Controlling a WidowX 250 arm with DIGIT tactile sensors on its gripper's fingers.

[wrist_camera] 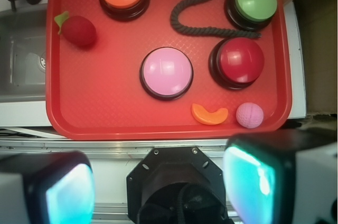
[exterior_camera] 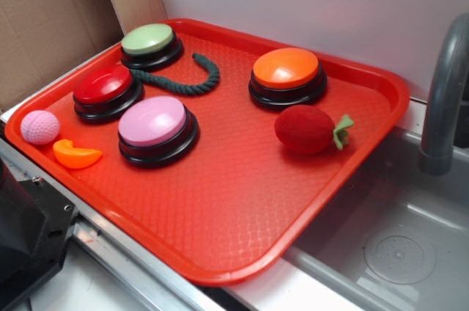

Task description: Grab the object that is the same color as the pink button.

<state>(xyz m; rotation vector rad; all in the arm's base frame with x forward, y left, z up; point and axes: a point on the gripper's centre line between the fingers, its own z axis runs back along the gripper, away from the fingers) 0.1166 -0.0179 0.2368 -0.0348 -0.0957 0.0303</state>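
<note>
The pink golf ball (wrist_camera: pixel 249 115) sits at the tray's (wrist_camera: pixel 105 118) lower right in the wrist view, just beside the orange slice (wrist_camera: pixel 209 115) — matching the pink button (wrist_camera: pixel 166 72). Gripper (wrist_camera: pixel 158 182) fingers are spread apart, high above, likely for surveying.

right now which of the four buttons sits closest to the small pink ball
The red button: it sits just beyond the pink ball at the tray's corner; the pink, green and orange buttons lie farther off.

no readable text, labels, brands or numbers in either view. button tops, red tray (exterior_camera: pixel 381 98) and sink (exterior_camera: pixel 410 252) surfaces all plain; nothing printed that can be made out.
</note>
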